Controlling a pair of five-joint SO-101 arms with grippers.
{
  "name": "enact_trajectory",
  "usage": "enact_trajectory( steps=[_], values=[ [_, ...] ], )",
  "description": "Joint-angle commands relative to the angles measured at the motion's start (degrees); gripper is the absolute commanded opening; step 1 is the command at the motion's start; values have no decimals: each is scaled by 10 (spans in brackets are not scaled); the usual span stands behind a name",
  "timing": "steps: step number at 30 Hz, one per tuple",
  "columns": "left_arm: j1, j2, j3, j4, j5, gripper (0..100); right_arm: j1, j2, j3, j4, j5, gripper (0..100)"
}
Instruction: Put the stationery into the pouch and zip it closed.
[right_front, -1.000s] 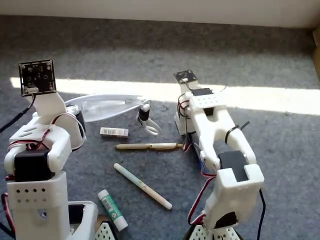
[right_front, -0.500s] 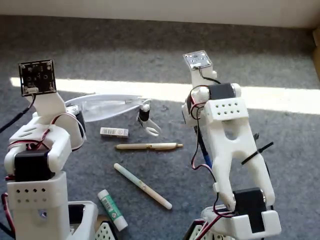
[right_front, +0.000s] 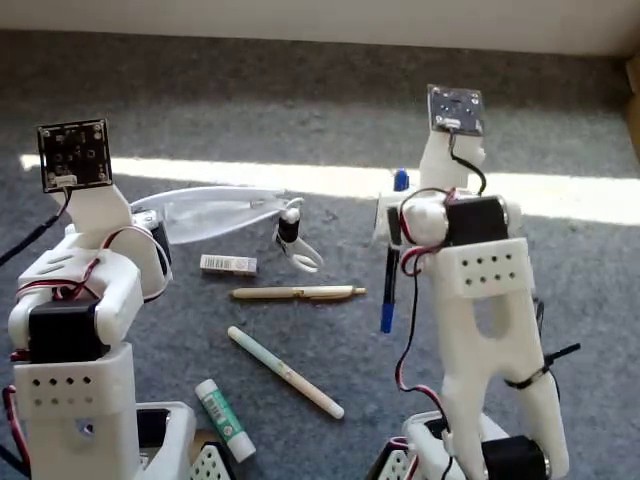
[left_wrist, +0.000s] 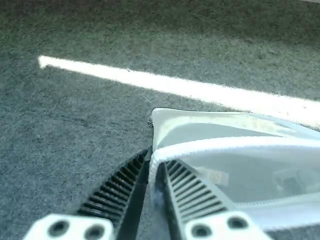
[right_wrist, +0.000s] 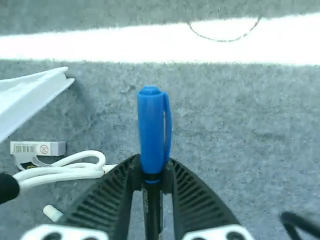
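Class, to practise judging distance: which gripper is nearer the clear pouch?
Left. The left gripper is clamped on the pouch edge; the right gripper, holding a blue pen, is apart, past its other end.

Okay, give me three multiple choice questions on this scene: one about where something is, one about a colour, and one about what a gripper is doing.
1. Where is the cream pen?
A) in a person's hand
B) lying on the carpet between the arms
C) standing in a cup

2. What colour is the pen in the right gripper?
A) blue
B) red
C) black

3. What state is the left gripper in?
A) open over a glue stick
B) shut on a ruler
C) shut on the edge of the pouch

Answers:
1 B: the high view shows it flat on the carpet.
2 A: its blue cap sits between the jaws.
3 C: the jaws pinch the pouch's white edge.
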Motion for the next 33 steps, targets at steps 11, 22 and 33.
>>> enact_trajectory(
  steps=[11, 22, 33],
  values=[
    [7, 4, -5, -2, 4, 7, -110, -210, -17, -81, -20, 6],
    [7, 4, -6, -3, 5, 7, -204, -246, -16, -223, -16, 5],
    [7, 4, -6, -3, 5, 7, -262, -243, 17, -430, -11, 5]
  ],
)
